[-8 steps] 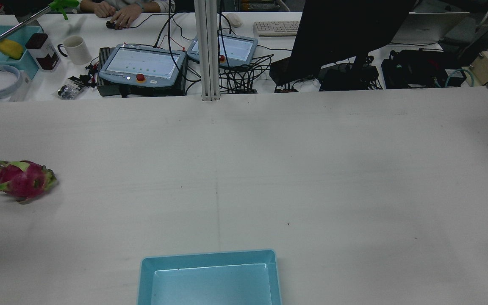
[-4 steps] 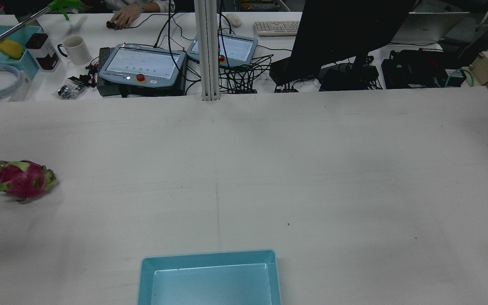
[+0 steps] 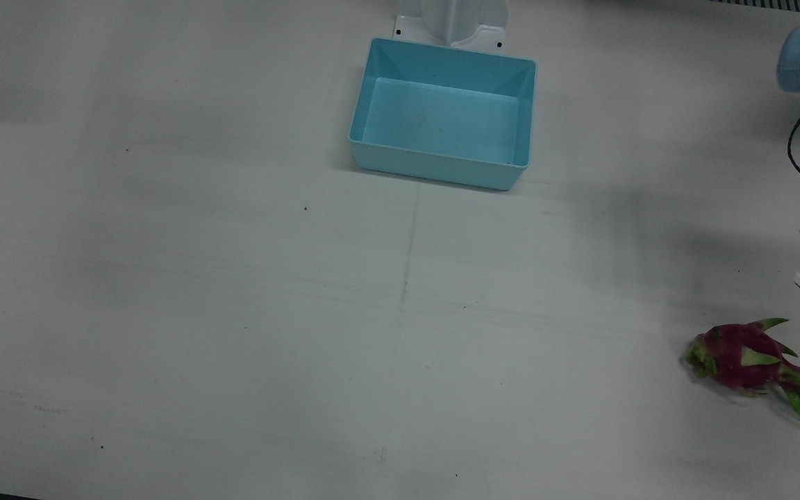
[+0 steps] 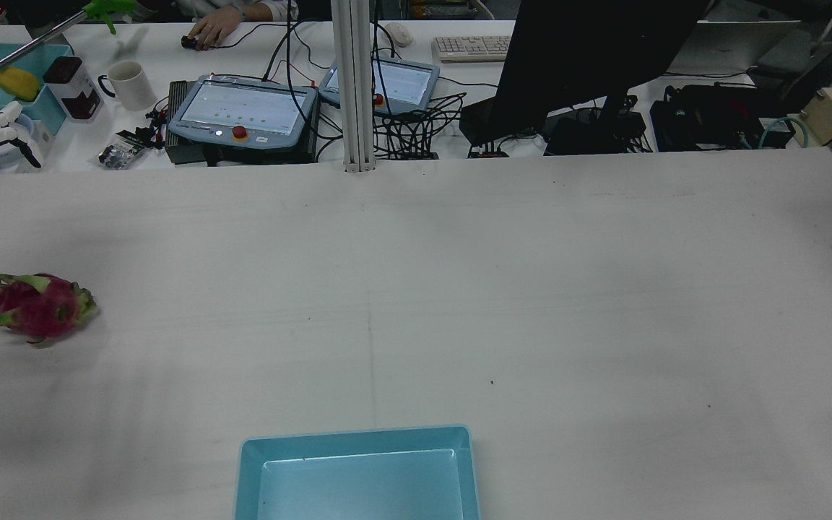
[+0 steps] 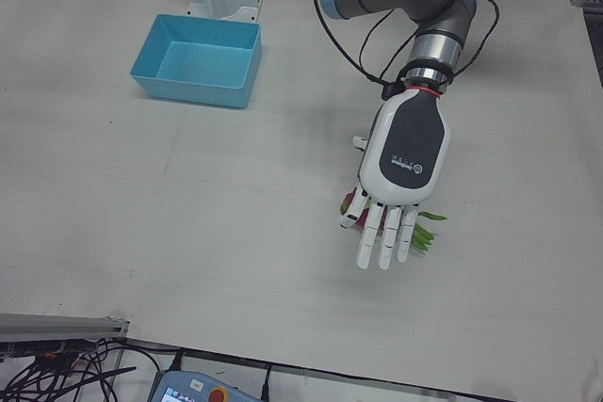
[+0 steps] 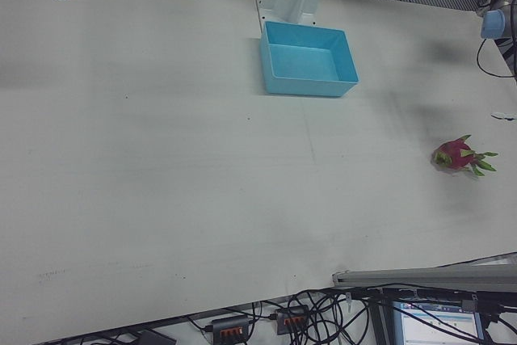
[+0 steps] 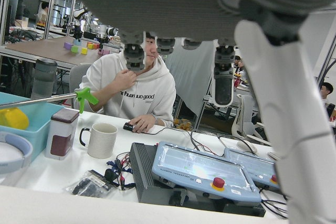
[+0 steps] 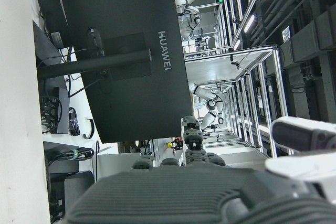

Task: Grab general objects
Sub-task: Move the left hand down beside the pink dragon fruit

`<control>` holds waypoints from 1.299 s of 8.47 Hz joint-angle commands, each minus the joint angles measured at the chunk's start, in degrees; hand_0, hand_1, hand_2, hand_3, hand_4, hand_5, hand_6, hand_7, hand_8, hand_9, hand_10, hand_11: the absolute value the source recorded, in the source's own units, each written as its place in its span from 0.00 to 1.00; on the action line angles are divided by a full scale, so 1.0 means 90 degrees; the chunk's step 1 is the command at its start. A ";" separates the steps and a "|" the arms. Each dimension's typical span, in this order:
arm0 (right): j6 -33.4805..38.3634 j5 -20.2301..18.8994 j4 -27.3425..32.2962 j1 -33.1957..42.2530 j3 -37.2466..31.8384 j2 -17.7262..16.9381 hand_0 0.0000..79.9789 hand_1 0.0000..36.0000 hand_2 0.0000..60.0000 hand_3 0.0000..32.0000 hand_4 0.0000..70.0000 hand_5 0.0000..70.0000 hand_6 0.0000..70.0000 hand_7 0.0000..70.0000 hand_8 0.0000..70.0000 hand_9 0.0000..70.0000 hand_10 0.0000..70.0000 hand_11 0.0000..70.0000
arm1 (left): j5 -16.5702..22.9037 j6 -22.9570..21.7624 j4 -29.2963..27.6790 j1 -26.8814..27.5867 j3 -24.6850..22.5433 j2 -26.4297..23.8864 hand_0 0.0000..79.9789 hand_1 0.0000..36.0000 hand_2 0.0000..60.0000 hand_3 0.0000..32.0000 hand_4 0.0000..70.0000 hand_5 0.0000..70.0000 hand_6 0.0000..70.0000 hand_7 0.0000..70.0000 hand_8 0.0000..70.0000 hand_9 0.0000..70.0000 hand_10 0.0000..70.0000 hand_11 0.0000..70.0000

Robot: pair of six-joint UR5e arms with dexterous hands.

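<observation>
Left hand hangs over dragon fruit, fingers spread, empty; fruit lies on table's left side. Right hand: fingers extended, nothing held. Lower centred on the body, wrap around, avoid leafy scales

Glossy plastic bin, matt table

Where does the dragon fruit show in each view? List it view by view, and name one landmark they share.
Front view: dragon fruit near the lower right edge.
Rear view: far left edge, mid-height.
Left-front view: right of centre, mostly hidden behind the left hand; only a pink sliver and green tips show.
Right-front view: right edge, mid-height.
Left hand view: not in it.
Right hand view: not in it.
Shared landmark: the blue bin, in all four table views.
</observation>
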 commanded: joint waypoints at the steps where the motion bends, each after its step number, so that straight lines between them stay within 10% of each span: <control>1: 0.0000 0.0010 0.0010 0.0000 0.0000 -0.0002 0.00 0.00 0.00 0.00 0.00 0.00 0.00 0.00 0.00 0.00 0.00 0.00 | -0.0641 -0.0243 0.0148 0.0834 -0.0020 -0.0001 1.00 1.00 0.19 0.56 0.00 0.00 0.00 0.00 0.04 0.03 0.00 0.05; 6: 0.0000 0.0000 0.0000 0.0000 0.0000 -0.0002 0.00 0.00 0.00 0.00 0.00 0.00 0.00 0.00 0.00 0.00 0.00 0.00 | -0.1093 -0.0596 0.0080 0.1140 0.0263 -0.0011 0.87 0.87 0.13 0.55 0.00 0.00 0.00 0.00 0.03 0.03 0.00 0.02; 11: 0.0000 0.0000 0.0000 0.0000 0.0000 -0.0002 0.00 0.00 0.00 0.00 0.00 0.00 0.00 0.00 0.00 0.00 0.00 0.00 | -0.2436 -0.0644 0.0130 0.1956 0.0419 0.0204 0.96 0.94 0.16 0.56 0.00 0.00 0.00 0.00 0.03 0.02 0.00 0.02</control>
